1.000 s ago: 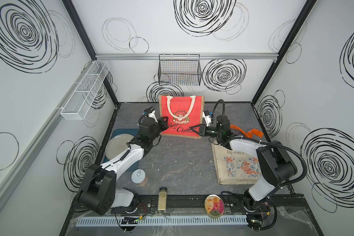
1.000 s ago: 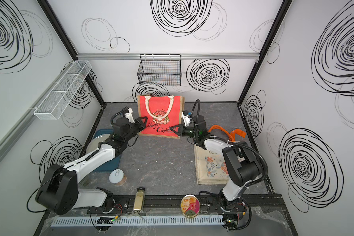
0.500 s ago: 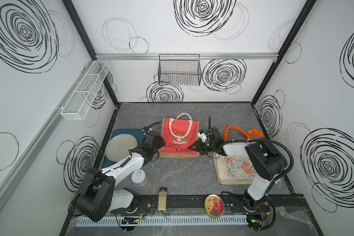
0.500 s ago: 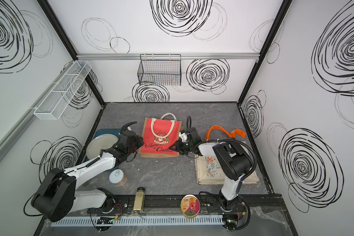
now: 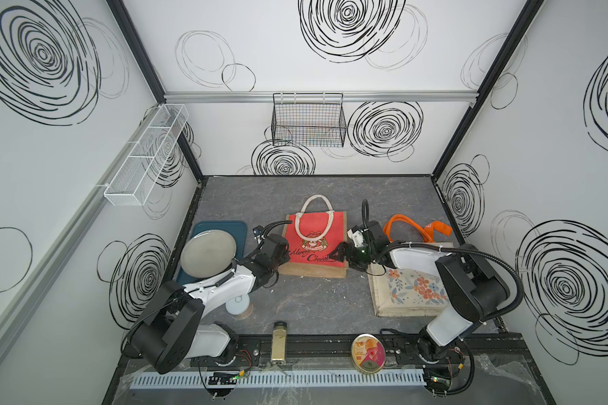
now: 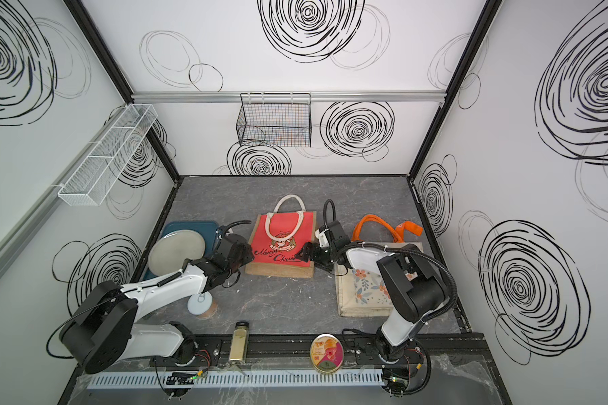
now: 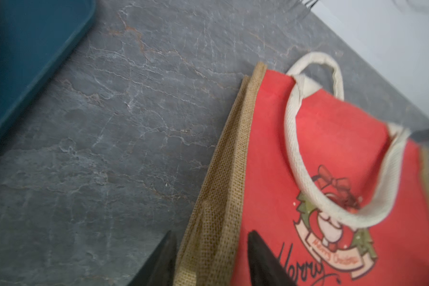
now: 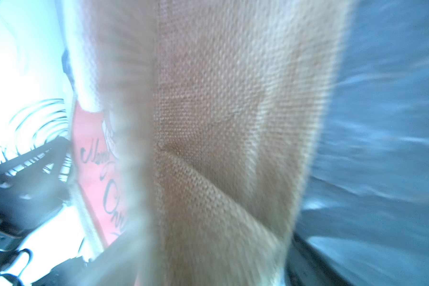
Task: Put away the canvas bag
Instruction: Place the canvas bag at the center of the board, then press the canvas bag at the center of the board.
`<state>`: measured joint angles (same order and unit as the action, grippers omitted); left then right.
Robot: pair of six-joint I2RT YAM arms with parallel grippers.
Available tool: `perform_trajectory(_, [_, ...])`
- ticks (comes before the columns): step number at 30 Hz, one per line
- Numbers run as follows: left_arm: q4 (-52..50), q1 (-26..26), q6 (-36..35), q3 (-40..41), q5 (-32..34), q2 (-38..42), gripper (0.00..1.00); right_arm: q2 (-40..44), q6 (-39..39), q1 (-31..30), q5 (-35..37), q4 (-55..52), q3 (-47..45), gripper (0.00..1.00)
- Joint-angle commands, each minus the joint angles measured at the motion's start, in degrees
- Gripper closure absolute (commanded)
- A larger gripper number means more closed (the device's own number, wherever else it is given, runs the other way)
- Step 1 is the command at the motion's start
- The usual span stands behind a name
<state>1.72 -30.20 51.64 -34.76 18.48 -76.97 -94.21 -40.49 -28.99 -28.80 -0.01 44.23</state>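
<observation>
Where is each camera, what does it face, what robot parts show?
Top views: high in front, looking down; left arm and right arm flank the red bag.
Left wrist: on the left arm, facing the bag's burlap edge between parted jaws.
Right wrist: against the burlap, blurred; dark jaw parts show.
Shared: all see the bag.

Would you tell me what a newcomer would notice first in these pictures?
The red Christmas bag sits mid-table, with the left gripper and right gripper at its sides. To its right lies a floral bag with orange handles, and a black wire basket hangs on the back wall.
</observation>
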Motion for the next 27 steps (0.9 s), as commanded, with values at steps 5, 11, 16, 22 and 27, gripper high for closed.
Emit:
perform_trajectory(5, [4.09, 2.04, -5.96, -6.21, -0.68, -7.1, 0.37, 1.55, 6.29, 1.61, 9.27, -8.76, 2.61, 0.1])
perform_trajectory(11, [2.64, -0.74, -3.56, -4.26, 1.16, -6.99, 0.52, -2.41, 7.69, -3.62, 14.14, -9.14, 7.37, 0.13])
perform_trajectory(16, [4.65, -5.08, 5.53, 5.32, 4.59, -2.0, 0.7, -3.63, 3.48, -9.99, 23.91, -7.22, 4.02, 0.19])
perform_trajectory(22, [7.12, -9.44, 9.27, 10.24, 10.1, -1.92, 0.7, -3.81, 3.29, -10.33, 29.85, -4.57, 2.07, 0.23])
perform_trajectory(27, [7.09, -6.23, 4.5, 7.64, 9.56, 1.78, 0.47, 3.92, 4.53, -13.92, 37.78, -9.54, 4.28, 0.14])
